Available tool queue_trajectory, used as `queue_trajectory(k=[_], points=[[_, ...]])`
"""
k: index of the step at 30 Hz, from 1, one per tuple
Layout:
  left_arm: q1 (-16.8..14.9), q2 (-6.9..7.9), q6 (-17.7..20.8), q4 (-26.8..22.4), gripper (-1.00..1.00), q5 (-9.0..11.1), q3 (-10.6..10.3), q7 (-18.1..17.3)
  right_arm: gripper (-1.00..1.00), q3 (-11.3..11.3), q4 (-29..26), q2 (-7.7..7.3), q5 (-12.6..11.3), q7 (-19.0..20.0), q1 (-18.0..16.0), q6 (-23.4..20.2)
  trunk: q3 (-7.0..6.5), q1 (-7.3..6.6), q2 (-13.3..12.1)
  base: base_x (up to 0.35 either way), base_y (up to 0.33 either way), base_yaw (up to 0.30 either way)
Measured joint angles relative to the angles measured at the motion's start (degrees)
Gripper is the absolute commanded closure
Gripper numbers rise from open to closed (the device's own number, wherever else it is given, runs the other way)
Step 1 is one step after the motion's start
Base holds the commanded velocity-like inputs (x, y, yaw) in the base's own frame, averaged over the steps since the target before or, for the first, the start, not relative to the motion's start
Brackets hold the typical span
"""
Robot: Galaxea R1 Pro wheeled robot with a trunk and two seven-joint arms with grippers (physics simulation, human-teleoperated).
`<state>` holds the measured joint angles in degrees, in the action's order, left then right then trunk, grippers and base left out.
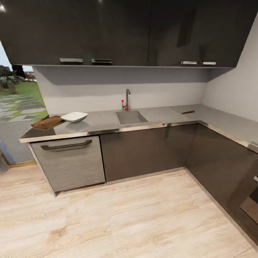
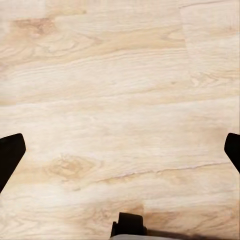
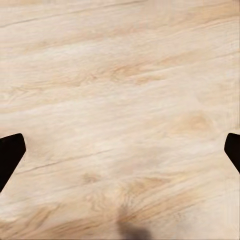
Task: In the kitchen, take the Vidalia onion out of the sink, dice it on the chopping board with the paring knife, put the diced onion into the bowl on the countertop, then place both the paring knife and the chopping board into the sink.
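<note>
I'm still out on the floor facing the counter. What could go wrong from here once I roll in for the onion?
1. The chopping board overhangs the counter's left end, with the bowl touching it; a bump may tip it off.
2. The paring knife lies far right of the sink, the board far left, so expect repositioning.
3. No onion is visible in the basin from here, so a blind reach may miss. Both the left pincer and right pincer hang open over the floor.
</note>
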<state>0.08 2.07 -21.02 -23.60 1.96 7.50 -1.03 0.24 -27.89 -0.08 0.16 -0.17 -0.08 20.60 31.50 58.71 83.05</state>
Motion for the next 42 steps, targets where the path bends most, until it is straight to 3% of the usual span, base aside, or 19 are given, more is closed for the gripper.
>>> queue_trajectory(k=[10, 42], points=[[0.0, -0.04, 0.0, 0.09, -1.0, -0.11, -0.15, 0.0, -1.0, 0.0, 0.01, -0.07, 0.0, 0.01, 0.0, 0.08, 0.38, 0.02, 0.0, 0.052, 0.272, 0.2], [0.0, -0.07, 0.0, 0.84, -1.0, -0.28, -0.18, -0.08, -1.0, 0.0, -0.06, -0.09, 0.0, 0.01, 0.0, 0.09, 0.42, 0.01, 0.0, 0.06, 0.281, 0.003]])
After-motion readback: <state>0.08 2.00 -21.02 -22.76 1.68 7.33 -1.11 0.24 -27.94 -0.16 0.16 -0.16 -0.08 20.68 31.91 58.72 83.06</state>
